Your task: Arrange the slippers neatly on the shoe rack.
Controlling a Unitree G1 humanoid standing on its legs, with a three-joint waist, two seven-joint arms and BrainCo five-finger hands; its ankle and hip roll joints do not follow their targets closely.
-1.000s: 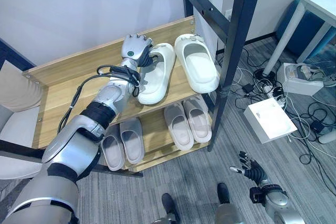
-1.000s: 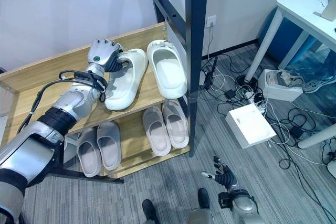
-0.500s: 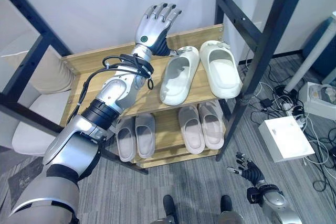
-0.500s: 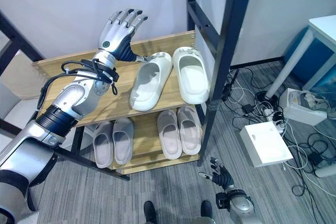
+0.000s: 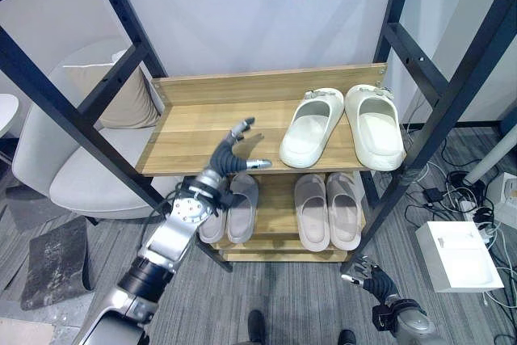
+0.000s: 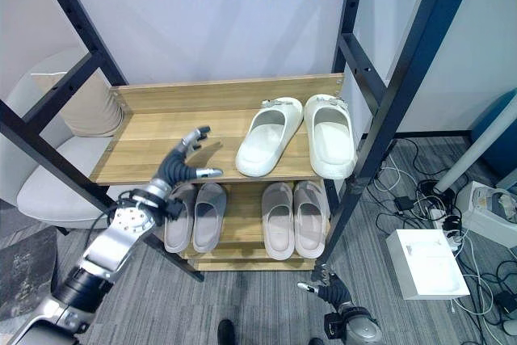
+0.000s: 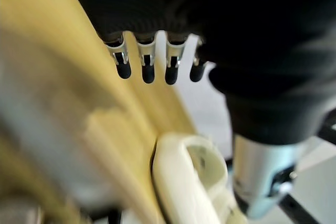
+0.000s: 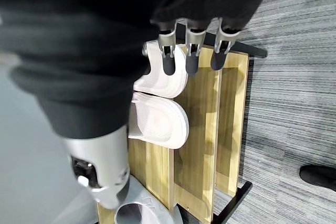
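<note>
Your left hand (image 5: pixel 224 163) hangs in front of the shoe rack (image 5: pixel 202 131) with its fingers (image 6: pixel 194 136) loosely spread and relaxed, holding nothing; the thumb sticks out sideways toward the white slippers. It hovers near the front edge of the top shelf, to the left of the slippers and apart from them. In the left wrist view you can see the dark fingertips (image 7: pixel 147 73) in a row above the pale wood, with a white slipper's rounded end past them.

The two white slippers (image 5: pixel 343 124) lie on the right part of the top shelf, soles down. The right one runs front to back, square to the shelf, open heel away from the wall. The left one is angled, its near end swung leftward, so the pair touch or nearly touch at the back and spread at the front. They look like smooth moulded foam, thick-soled, with broad rounded straps.

On the lower shelf, two pairs of greyish-beige slippers (image 5: pixel 327 209) of the same shape lie side by side, long axes front to back.

Your right hand (image 5: pixel 373 279) hangs low over the grey striped carpet (image 5: pixel 266 288), fingers (image 8: pixel 191 56) released.
</note>
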